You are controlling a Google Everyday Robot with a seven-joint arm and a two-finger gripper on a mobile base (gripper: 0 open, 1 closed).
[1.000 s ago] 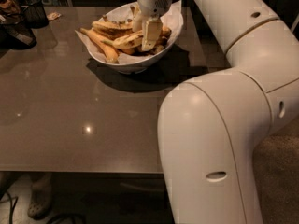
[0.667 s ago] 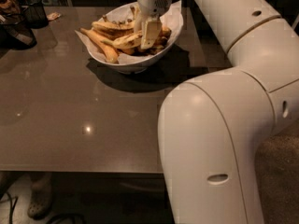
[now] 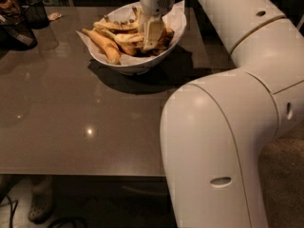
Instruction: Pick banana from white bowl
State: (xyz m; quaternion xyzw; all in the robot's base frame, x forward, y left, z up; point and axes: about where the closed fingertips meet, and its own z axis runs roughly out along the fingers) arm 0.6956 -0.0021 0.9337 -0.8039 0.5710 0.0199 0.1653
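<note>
The white bowl [image 3: 127, 66] stands at the back of the brown table [image 3: 71, 122], lined with white paper [image 3: 178, 12] that sticks out at the rim. Several yellow, brown-spotted bananas lie in it. One long banana [image 3: 105, 44] rests along the left side and another banana [image 3: 127, 38] lies across the middle. My gripper [image 3: 151, 42] points straight down into the bowl right of its centre, its tip among the bananas next to the middle one. It hides the fruit beneath it.
A black mesh basket [image 3: 36, 12] and another dark object [image 3: 14, 32] stand at the table's far left corner. My large white arm [image 3: 223, 127] fills the right side of the view and overhangs the table's right edge. The floor shows below the front edge.
</note>
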